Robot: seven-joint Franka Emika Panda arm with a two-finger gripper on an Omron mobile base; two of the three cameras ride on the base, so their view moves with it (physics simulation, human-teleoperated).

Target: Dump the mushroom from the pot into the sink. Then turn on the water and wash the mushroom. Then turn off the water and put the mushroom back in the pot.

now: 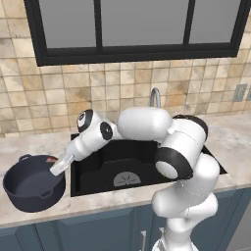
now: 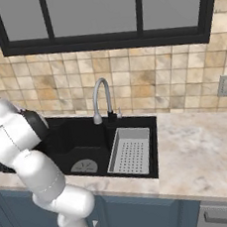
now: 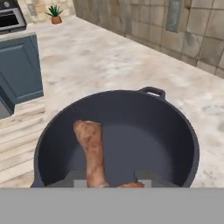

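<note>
The gripper (image 1: 55, 170) hangs over the right rim of the pot (image 1: 22, 198), pointing down into it. In the hand view its two grey tips stand a little apart at the bottom, and the mushroom (image 3: 92, 151), an orange-brown long piece, rises between them; the lower end of it sits at the tips, so the jaws look closed on it, narrow but not fully shut. The mushroom is inside the pot, over the dark bottom, and I cannot tell if it touches the bottom. The pot stands on the marble counter (image 1: 29, 147) just left of the sink (image 1: 98, 176), with one loop handle toward the wall. The sink is black, with a round grey drain (image 1: 126, 179) in its floor. In the right base view a grey strainer tray (image 2: 130, 151) lies in the right part of the sink, and the curved faucet (image 2: 102, 99) stands behind it at the tiled wall. Above is a dark window frame (image 2: 102, 41).
</note>
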